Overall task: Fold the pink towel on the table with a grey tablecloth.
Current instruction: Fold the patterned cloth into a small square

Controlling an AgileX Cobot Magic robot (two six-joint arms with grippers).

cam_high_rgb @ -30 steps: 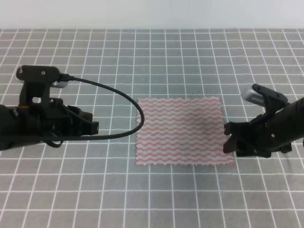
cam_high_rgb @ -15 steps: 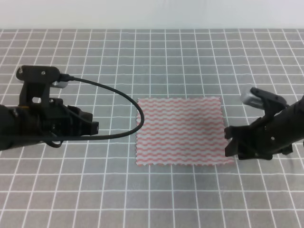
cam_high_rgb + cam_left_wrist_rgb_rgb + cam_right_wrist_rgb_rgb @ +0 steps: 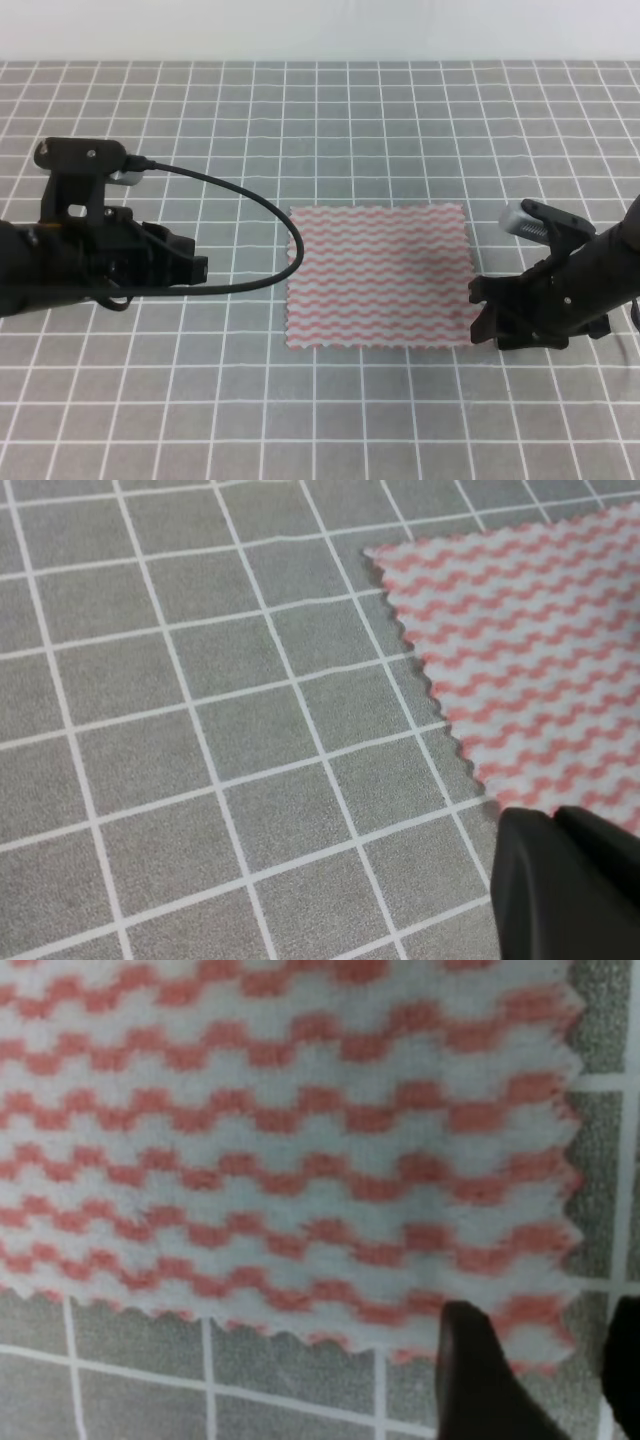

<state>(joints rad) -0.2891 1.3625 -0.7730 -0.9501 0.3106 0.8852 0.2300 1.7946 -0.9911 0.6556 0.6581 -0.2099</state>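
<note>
A plain white wall [image 3: 320,28] is running along the back of the scene, bare and evenly lit. Soft, diffuse light is falling from above, throwing only faint shadows. No floor, window or other furniture is showing from any camera.
</note>
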